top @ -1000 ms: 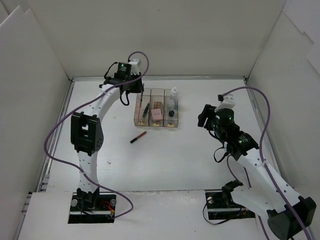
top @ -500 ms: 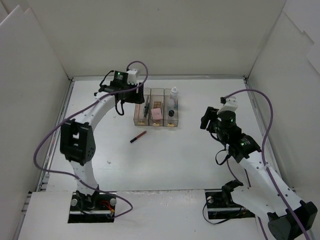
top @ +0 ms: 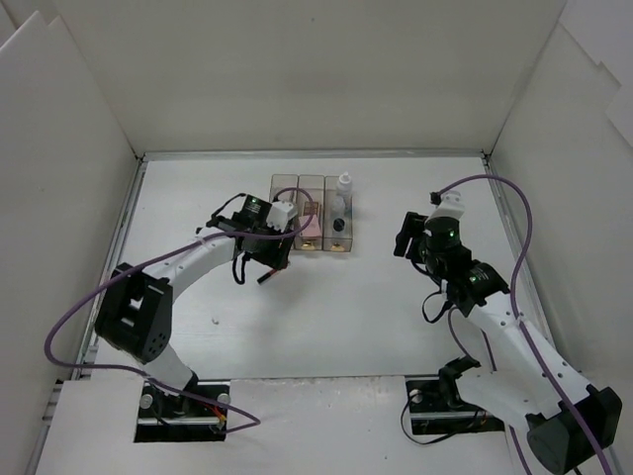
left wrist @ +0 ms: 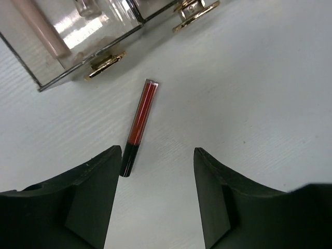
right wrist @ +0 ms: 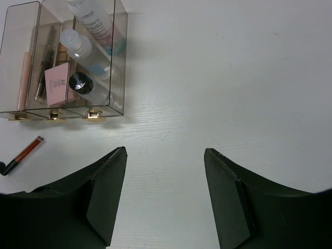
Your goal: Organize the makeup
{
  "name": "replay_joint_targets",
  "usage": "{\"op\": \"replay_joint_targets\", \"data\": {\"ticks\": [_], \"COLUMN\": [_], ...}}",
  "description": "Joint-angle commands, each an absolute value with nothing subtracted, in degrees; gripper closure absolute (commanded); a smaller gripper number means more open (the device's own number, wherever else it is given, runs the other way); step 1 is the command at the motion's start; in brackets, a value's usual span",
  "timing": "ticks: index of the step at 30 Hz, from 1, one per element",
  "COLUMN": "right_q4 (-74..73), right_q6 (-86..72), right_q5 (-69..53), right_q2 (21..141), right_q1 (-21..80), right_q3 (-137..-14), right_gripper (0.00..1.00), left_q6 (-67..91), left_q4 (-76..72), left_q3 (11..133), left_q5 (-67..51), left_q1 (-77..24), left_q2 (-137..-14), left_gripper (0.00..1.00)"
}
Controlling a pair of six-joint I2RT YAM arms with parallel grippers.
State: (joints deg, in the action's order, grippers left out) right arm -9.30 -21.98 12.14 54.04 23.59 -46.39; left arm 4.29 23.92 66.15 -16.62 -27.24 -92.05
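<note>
A red and black pencil [left wrist: 139, 124] lies loose on the table in front of the clear box [left wrist: 67, 46]. It also shows in the right wrist view [right wrist: 23, 154]. My left gripper [left wrist: 158, 153] is open just above the pencil's black end, which lies by the left finger. The box [right wrist: 116, 62] holds a pink stick [right wrist: 24, 72], a pink square pad [right wrist: 57, 84], a brown palette [right wrist: 62, 52], a white-blue bottle [right wrist: 98, 23] and a black-capped vial [right wrist: 80, 83]. My right gripper [right wrist: 165, 153] is open and empty, to the right of the box.
White walls enclose the table on three sides. The box [top: 312, 213] sits at the back centre, with my left gripper [top: 262, 259] in front of it and my right gripper [top: 407, 237] to its right. The box has gold clasps [right wrist: 94, 114] on its front.
My left arm has swung from behind the box's left end to the front and lowered over the pencil. The right arm has barely moved.
</note>
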Motion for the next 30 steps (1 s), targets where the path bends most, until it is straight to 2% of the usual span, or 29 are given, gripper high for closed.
{"op": "replay_joint_targets", "data": {"ticks": [1, 12, 15, 17, 21, 22, 24, 28, 30], "right_q4": [-6.8, -6.8, -6.8, -6.8, -6.8, -6.8, -6.8, -6.8, -6.8], "right_q6": [-22.5, -23.6, -23.6, -23.4, -22.9, -22.5, -22.3, -21.8, -21.9], "right_q5": [12.1, 13.3, 13.5, 13.6, 13.8, 13.9, 14.4, 14.9, 14.7], "right_q2": [54.5, 50.6, 50.4, 50.6, 51.2, 51.1, 51.1, 51.2, 51.2], "right_q1": [23.3, 23.2, 23.1, 23.2, 23.3, 23.3, 23.1, 22.9, 22.9], "right_q3": [-48.7, -46.3, -46.1, -46.2, -46.7, -46.7, -46.8, -46.9, -47.0], "right_gripper": [0.42, 0.42, 0.42, 0.42, 0.42, 0.42, 0.42, 0.42, 0.42], "left_q6": [4.1, 5.2, 6.5, 7.2, 9.4, 10.4, 11.2, 12.8, 13.0], "left_q4": [20.6, 21.7, 22.1, 23.2, 24.2, 24.4, 24.9, 26.5, 28.3], "left_q3": [68.8, 68.2, 68.3, 69.2, 68.8, 68.6, 67.6, 68.5, 72.7], "left_q5": [-12.9, -9.5, -8.4, -8.3, -10.1, -10.5, -11.4, -11.3, -12.0], "left_q1": [-28.6, -29.7, -30.9, -30.9, -32.0, -32.0, -32.7, -32.7, -31.2], "left_q2": [-93.8, -100.3, -102.4, -103.6, -103.9, -103.2, -99.4, -91.7, -89.2], "left_gripper": [0.48, 0.52, 0.57, 0.62, 0.82, 0.92, 1.00, 1.00, 1.00]}}
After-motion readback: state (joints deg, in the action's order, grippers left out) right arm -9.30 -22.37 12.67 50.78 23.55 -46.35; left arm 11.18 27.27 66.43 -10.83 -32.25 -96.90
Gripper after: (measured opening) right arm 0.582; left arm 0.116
